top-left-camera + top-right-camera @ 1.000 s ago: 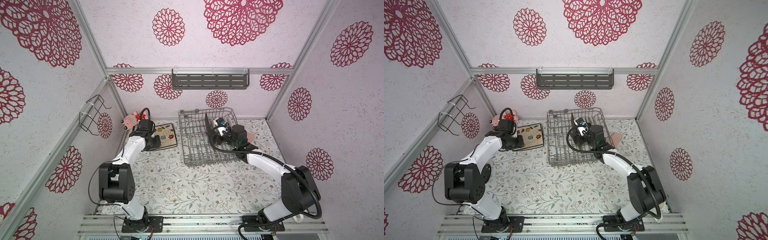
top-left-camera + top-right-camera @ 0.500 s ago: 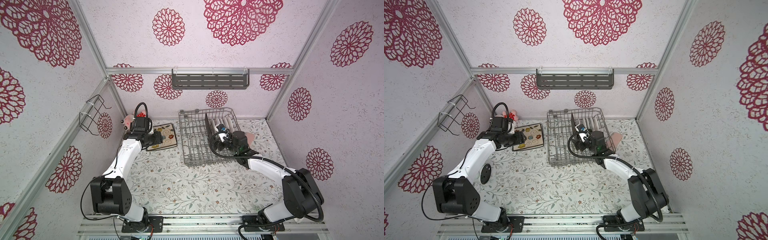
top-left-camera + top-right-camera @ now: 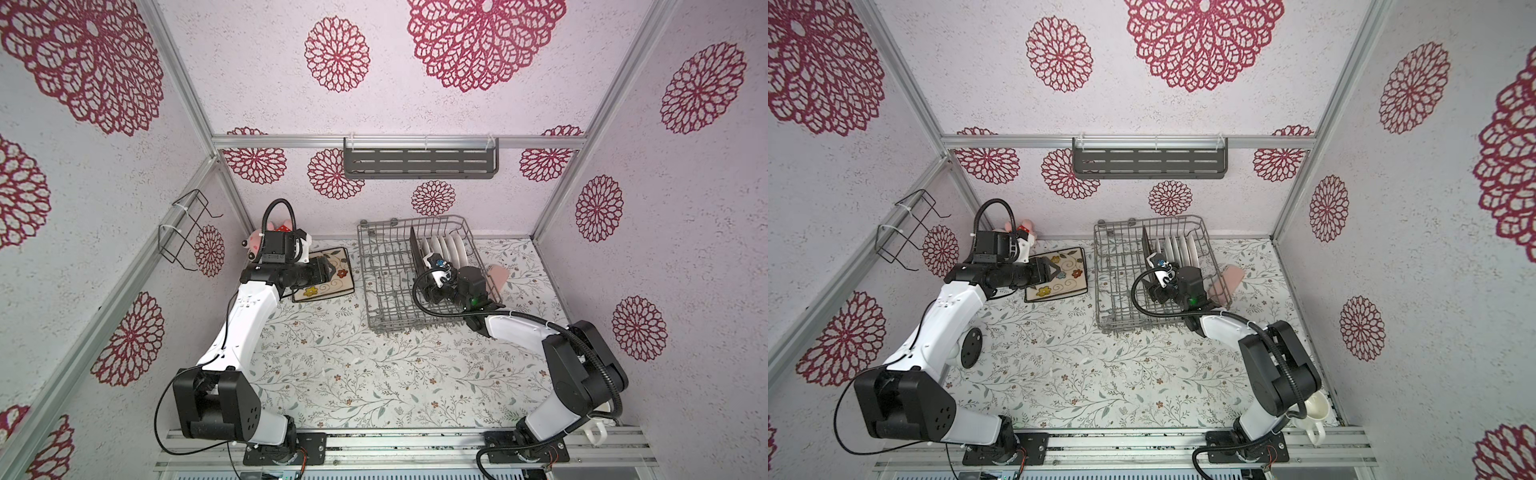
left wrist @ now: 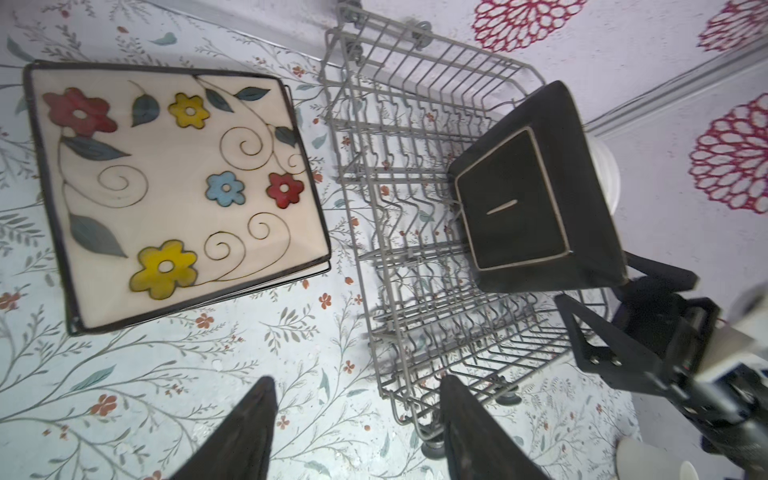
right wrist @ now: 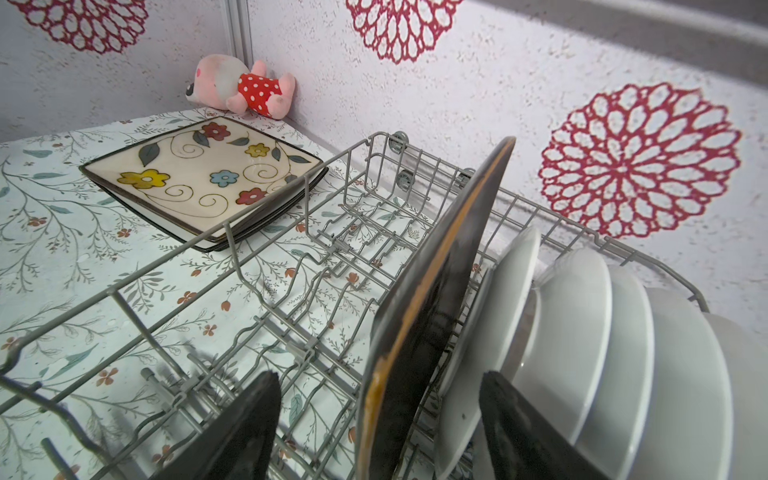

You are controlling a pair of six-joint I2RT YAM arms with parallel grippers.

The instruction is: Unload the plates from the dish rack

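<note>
The right gripper (image 5: 380,376) hangs inside the dish rack (image 5: 232,249) with its jaws well apart, one finger on each side of the dark square plate (image 5: 436,291). It has hold of nothing, and the right wrist view shows a gap between each finger and the plate. That plate stands on edge between the rack's tines, about halfway along the rack. Behind it, towards the rack's right-hand end in both top views, a row of round white plates (image 5: 573,332) stands upright, close together. The left gripper (image 4: 357,382) hovers above the table just left of the rack, its fingers spread and empty. Under and beyond it lies a stack of square plates with a flowered plate (image 4: 166,187) on top, flat on the table just beside the rack's left wall and not touching it. A pink soft toy (image 5: 241,87) lies in the corner beyond that stack, farther from the rack. Compared with a second ago, the left gripper has risen higher from where it hovered above the flowered plate, and has opened. Its arm now stands higher and more stretched in a top view (image 3: 332,270). The right gripper has sunk a little lower and its jaws have narrowed a little. The dark plate and the white plates stand where they stood.
</note>
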